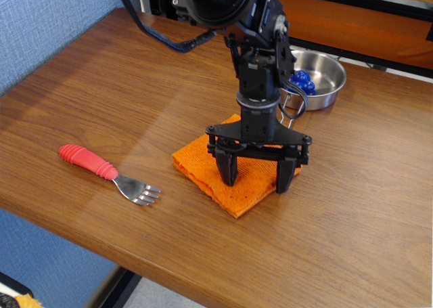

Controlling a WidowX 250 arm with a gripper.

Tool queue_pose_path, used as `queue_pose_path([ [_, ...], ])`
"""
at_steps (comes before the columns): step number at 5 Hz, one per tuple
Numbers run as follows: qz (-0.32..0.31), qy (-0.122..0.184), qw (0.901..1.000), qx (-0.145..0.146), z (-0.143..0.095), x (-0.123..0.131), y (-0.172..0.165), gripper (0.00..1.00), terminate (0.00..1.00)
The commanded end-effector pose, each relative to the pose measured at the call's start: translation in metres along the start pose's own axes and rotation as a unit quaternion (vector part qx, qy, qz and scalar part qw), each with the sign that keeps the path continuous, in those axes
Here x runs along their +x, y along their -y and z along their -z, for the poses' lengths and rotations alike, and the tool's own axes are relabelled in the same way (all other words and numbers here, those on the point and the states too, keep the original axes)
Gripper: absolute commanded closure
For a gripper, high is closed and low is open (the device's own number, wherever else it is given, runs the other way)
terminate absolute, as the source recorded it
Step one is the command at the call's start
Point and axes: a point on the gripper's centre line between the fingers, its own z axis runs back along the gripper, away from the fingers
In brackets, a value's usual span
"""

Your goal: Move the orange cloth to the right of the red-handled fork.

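The orange cloth (201, 164) lies flat on the wooden table, to the right of the red-handled fork (101, 169). The fork lies near the table's front left edge, with its tines pointing right. My black gripper (256, 182) points straight down over the cloth. Its two fingers are spread wide, and the left fingertip rests on the cloth's middle, the right one just off its front right edge. The arm hides part of the cloth's far corner.
A steel bowl (333, 64) with a wire handle holds a blue lumpy object (302, 82) at the back right, just behind the gripper. The table's front edge runs close below the fork. A blue fabric wall stands at the left.
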Motion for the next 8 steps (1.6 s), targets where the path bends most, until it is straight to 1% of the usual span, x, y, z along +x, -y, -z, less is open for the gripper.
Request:
queue_pose_path([
  [1, 0.016, -0.003, 0.9998, -0.011, -0.007, -0.022, 0.025, 0.00, 0.00],
  [2, 0.015, 0.010, 0.9998, -0.005, -0.016, -0.017, 0.022, 0.00, 0.00],
  [3, 0.012, 0.030, 0.9994, 0.009, -0.031, -0.012, 0.016, 0.00, 0.00],
  [4, 0.014, 0.055, 0.9983, 0.016, -0.055, -0.008, 0.018, 0.00, 0.00],
  [5, 0.018, 0.078, 0.9967, 0.011, -0.083, -0.005, 0.025, 0.00, 0.00],
  [6, 0.005, 0.082, 0.9965, 0.019, -0.097, -0.003, 0.021, 0.00, 0.00],
  [7, -0.039, 0.062, 0.9963, 0.044, -0.098, 0.004, -0.009, 0.00, 0.00],
  [8, -0.082, 0.079, 0.9917, 0.059, -0.112, 0.019, -0.055, 0.00, 0.00],
])
